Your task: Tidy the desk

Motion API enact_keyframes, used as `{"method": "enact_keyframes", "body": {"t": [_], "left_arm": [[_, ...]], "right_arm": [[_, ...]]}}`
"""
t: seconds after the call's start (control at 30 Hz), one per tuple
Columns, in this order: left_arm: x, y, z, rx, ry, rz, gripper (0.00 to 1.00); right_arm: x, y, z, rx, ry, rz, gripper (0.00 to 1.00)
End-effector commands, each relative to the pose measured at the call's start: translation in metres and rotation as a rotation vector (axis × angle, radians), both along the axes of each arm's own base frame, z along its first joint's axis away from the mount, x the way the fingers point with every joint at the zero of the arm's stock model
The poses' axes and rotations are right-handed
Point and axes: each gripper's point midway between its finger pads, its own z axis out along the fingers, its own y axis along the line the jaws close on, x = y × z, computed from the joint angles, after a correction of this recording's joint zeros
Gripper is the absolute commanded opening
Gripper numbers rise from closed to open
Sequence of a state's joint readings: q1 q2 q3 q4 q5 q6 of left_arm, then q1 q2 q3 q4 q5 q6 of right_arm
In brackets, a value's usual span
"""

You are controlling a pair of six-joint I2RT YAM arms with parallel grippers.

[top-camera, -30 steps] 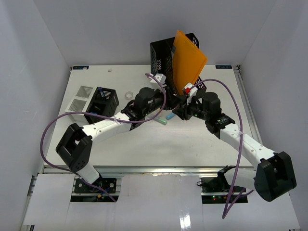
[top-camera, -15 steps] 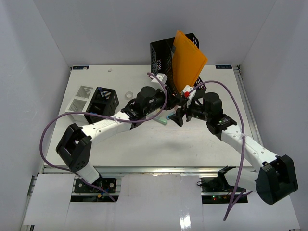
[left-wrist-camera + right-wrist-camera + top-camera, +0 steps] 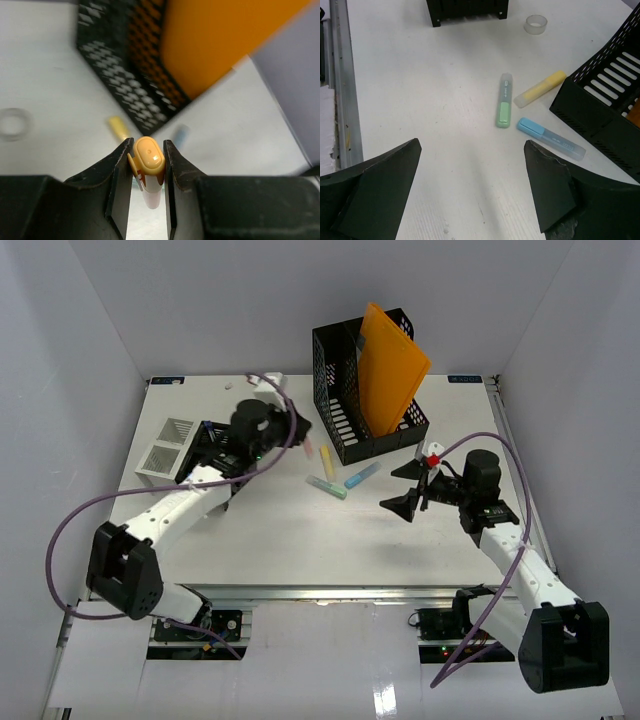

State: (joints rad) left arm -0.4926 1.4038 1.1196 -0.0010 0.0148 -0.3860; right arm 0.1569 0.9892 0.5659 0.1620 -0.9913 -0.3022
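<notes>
The white desk (image 3: 300, 540) spreads flat beneath both arms. At its left side a white slotted organizer (image 3: 168, 443) sits just beside a small black mesh box (image 3: 216, 447). Next along, the left gripper (image 3: 148, 150) is pinched narrow on an orange-capped highlighter (image 3: 149, 161), held clear of the surface. Yellow (image 3: 327, 462), green (image 3: 327, 487) and blue (image 3: 362, 476) highlighters lie loose in front of the black mesh file holder (image 3: 338, 400), which has an orange folder (image 3: 390, 370) standing tilted in it. On the right, the right gripper (image 3: 404, 489) hangs with jaws spread wide, holding nothing.
</notes>
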Motion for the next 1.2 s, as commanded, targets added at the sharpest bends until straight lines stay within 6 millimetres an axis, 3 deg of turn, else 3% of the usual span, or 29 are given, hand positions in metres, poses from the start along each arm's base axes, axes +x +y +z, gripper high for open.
{"method": "enact_keyframes", "body": {"t": [0.0,0.17,0.23,0.3,0.43,0.6,0.73,0.93,1.17], "left_arm": [[0.019,0.111,0.026,0.047,-0.046,0.206,0.00],[0.045,0.195,0.045,0.074,-0.093,0.409,0.00],[0.054,0.220,0.054,0.092,-0.128,0.474,0.00],[0.061,0.266,0.050,0.114,-0.131,0.596,0.00],[0.070,0.310,0.049,0.129,-0.150,0.701,0.00],[0.079,0.335,0.028,0.166,-0.127,0.754,0.00],[0.089,0.335,0.008,0.177,-0.109,0.730,0.00],[0.103,0.340,-0.007,0.197,-0.090,0.730,0.00],[0.096,0.336,-0.037,0.190,-0.039,0.715,0.03]], "right_arm": [[-0.014,-0.005,0.025,0.032,-0.138,0.092,0.90],[-0.014,-0.009,0.021,0.033,-0.132,0.088,0.90],[-0.013,-0.009,0.021,0.030,-0.131,0.085,0.90],[-0.013,-0.010,0.022,0.026,-0.144,0.077,0.90],[-0.013,-0.011,0.023,0.021,-0.153,0.072,0.90],[-0.010,-0.012,0.022,0.015,-0.153,0.062,0.90],[-0.008,-0.013,0.019,0.009,-0.149,0.055,0.90],[-0.005,-0.017,0.018,0.007,-0.145,0.042,0.90],[-0.002,-0.021,0.015,0.007,-0.131,0.030,0.90]]}}
